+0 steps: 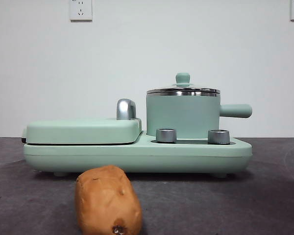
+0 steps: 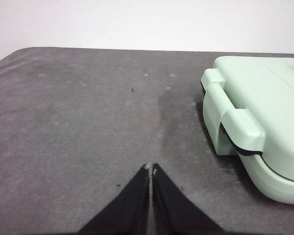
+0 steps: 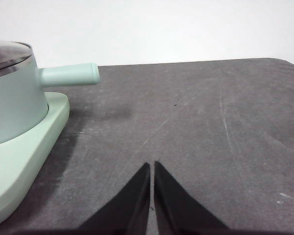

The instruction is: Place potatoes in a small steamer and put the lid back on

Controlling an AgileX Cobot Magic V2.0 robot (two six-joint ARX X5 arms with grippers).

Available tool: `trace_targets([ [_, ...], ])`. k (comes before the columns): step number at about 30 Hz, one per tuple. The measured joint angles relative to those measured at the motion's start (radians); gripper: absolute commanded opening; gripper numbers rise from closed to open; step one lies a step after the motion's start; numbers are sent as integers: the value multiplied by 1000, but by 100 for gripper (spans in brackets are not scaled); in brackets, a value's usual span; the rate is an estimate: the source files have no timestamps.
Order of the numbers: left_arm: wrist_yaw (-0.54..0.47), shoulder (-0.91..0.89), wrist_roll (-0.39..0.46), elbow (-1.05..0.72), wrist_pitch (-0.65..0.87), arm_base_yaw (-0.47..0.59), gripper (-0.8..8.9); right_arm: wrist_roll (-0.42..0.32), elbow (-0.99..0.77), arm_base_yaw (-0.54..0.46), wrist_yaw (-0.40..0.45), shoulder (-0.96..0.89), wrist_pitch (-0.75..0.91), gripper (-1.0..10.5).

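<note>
Resting on the dark grey table [image 1: 274, 196], the potato [image 1: 108, 200] lies in front of the mint-green cooker base [image 1: 137, 156], nearer the front camera than the base and apart from it. No brand name, label or readable writing shows on any item. The potato is oblong, orange-brown and rough-skinned, with a dark spot at the end facing the front camera; its long axis runs from that camera toward the cooker base. The small steamer [image 1: 183, 116] stands upright on the cooker base, behind two steel knobs [image 1: 166, 135], with its stubby side handle [image 1: 235, 110] pointing level away from the hinged griddle plate [image 1: 83, 131]. The lid [image 1: 183, 90] sits flat on the steamer's steel rim, its green knob uppermost. A chrome handle [image 1: 126, 108] stands between the griddle plate and the steamer. My left gripper [image 2: 151, 168] hangs over bare table beside the griddle end of the cooker base, its two black jaws pressed together and holding nothing. My right gripper [image 3: 152, 165] hangs over bare table beside the steamer end of the base, near the side handle, its jaws likewise closed tip to tip and empty.
</note>
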Motion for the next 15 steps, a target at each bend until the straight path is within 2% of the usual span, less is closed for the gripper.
trace_targets([
  [3,0,0,-58,0,0,0,8,14,0,0,-3,0,5,12],
  [7,2,0,-190,0,55,0,6,79,0,0,-16,0,46,12],
  [10,47,0,-295,2,95,0,8,150,10,0,-54,0,21,12],
  [15,142,47,-437,71,50,0,9,251,130,0,-79,41,-39,12],
])
